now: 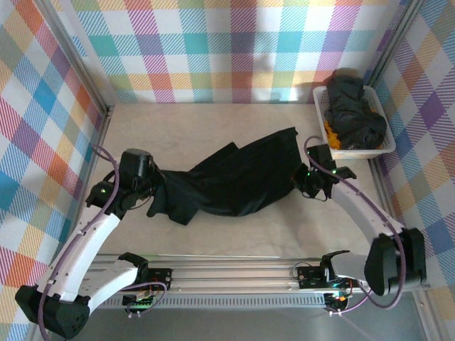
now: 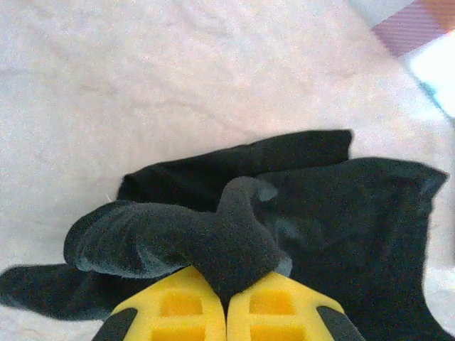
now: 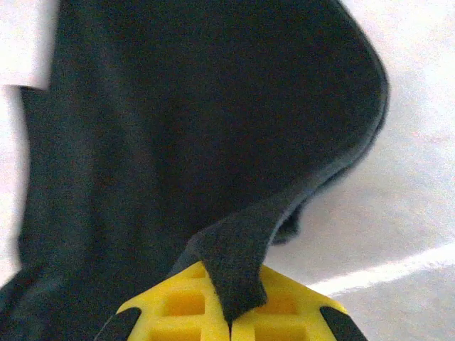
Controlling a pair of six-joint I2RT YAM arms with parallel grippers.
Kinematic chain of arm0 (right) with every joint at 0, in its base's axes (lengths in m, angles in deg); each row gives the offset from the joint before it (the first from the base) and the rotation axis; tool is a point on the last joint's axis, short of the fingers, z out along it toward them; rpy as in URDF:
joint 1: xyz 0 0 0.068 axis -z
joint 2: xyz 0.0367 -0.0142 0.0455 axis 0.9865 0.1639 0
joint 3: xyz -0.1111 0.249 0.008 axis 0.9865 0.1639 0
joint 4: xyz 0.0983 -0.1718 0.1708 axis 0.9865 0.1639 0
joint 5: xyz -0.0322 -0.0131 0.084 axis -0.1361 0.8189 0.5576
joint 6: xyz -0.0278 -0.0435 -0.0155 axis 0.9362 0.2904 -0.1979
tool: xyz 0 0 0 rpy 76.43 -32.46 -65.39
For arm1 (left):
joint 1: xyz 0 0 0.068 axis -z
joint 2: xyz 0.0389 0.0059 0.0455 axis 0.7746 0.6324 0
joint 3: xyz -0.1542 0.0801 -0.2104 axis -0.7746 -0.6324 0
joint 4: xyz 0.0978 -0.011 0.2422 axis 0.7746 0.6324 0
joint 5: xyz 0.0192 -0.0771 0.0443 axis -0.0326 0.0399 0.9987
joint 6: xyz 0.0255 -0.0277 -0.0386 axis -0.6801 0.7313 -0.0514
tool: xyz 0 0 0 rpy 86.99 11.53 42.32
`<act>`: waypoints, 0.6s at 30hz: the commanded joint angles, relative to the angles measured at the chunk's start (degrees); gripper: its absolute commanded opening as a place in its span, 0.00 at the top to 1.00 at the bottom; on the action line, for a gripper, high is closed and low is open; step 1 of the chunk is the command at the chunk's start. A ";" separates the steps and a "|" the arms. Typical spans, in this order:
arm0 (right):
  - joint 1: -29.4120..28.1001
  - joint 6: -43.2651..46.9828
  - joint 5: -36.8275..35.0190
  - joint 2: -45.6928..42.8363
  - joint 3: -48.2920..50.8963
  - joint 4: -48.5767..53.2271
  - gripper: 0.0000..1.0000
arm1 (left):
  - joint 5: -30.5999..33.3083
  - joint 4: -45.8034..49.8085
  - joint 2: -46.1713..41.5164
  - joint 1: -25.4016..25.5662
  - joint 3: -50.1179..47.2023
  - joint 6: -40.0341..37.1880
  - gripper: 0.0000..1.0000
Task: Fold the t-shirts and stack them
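Slantwise — t-shirt [image 1: 242,177], one end pinched in the closed left gripper [image 1: 151,188], the other in the closed right gripper [image 1: 303,180].

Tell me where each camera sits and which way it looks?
Top camera: above and behind the arms, looking down at the table, black shirt and basket; both arms show.
Left wrist camera: on the left arm, looking past the left jaws, shut on bunched shirt cloth.
Right wrist camera: same on the right arm, right jaws pinching a shirt edge.
All share that shirt.
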 commanded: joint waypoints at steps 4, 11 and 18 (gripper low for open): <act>-0.15 9.40 0.69 -5.82 -18.38 2.99 1.00 | -4.12 -1.22 2.54 -3.79 17.90 -3.09 1.00; -0.08 14.88 0.91 -11.13 -34.14 3.70 1.00 | -3.26 -2.39 0.71 -4.11 33.61 -3.20 1.00; -0.04 17.13 0.42 -15.54 -40.13 1.60 1.00 | -1.03 -3.35 -0.46 -4.10 44.40 -4.56 1.00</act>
